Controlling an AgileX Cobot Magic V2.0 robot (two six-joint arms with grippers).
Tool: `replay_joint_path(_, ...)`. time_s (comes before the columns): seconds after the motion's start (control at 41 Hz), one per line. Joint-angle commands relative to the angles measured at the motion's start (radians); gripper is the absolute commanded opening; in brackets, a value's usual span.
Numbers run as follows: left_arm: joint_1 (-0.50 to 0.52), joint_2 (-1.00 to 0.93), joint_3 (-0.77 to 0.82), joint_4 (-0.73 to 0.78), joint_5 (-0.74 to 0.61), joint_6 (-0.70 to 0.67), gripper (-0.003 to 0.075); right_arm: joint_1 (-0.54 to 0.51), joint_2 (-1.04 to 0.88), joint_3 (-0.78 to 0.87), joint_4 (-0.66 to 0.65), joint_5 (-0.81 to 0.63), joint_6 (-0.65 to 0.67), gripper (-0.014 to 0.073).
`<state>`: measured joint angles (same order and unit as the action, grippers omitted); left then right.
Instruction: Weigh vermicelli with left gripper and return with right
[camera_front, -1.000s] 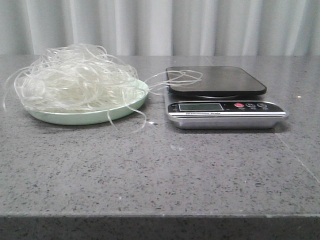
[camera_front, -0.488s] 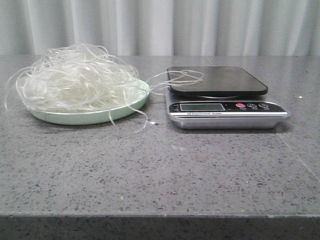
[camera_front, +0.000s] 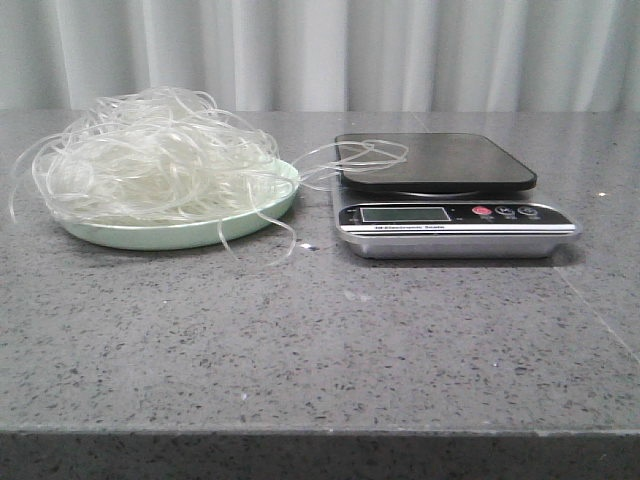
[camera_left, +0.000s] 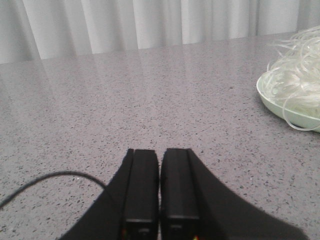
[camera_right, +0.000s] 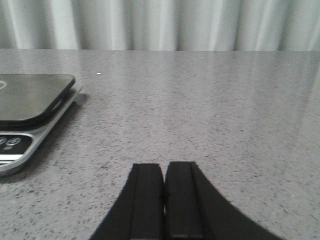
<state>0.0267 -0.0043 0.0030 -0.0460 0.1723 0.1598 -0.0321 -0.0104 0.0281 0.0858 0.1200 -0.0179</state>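
The grey speckled counter (camera_front: 320, 340) carries two things side by side, with a pale curtain (camera_front: 400, 50) hanging behind it. At nine o'clock from the middle of the front view sits a pale green plate (camera_front: 170, 232), shallow and round. The vermicelli (camera_front: 155, 160) fills it: a loose heap of thin, translucent whitish strands piled well above the rim. Stray loops spill over the plate's edge at six o'clock and hang down to the counter, and a few long strands reach out at three o'clock, arching across the gap to the near corner of the scale (camera_front: 450, 195). The scale stands just beside the plate, at three o'clock from it. Its dark platform (camera_front: 440, 160) bears nothing but those strand tips; below it a silver front panel shows a display (camera_front: 403, 214) and a red button (camera_front: 481, 211).

The left tool (camera_left: 160, 200) is clenched, pads together, holding nothing, low over bare counter, the plate's rim at two o'clock from it. The right tool (camera_right: 164, 205) is likewise clenched and holds nothing, the scale at ten o'clock.
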Motion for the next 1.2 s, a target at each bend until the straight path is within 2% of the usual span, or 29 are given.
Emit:
replay_joint_path(0.0,0.002,-0.02,0.007,-0.012,-0.073,-0.009,0.0137,-0.025,-0.013,-0.008,0.009,-0.085,0.004,0.015)
replay_joint_path(1.171,0.002,-0.02,0.007,-0.012,-0.073,-0.009,0.0137,-0.025,-0.017,-0.007,0.009,-0.071,0.004,0.015)
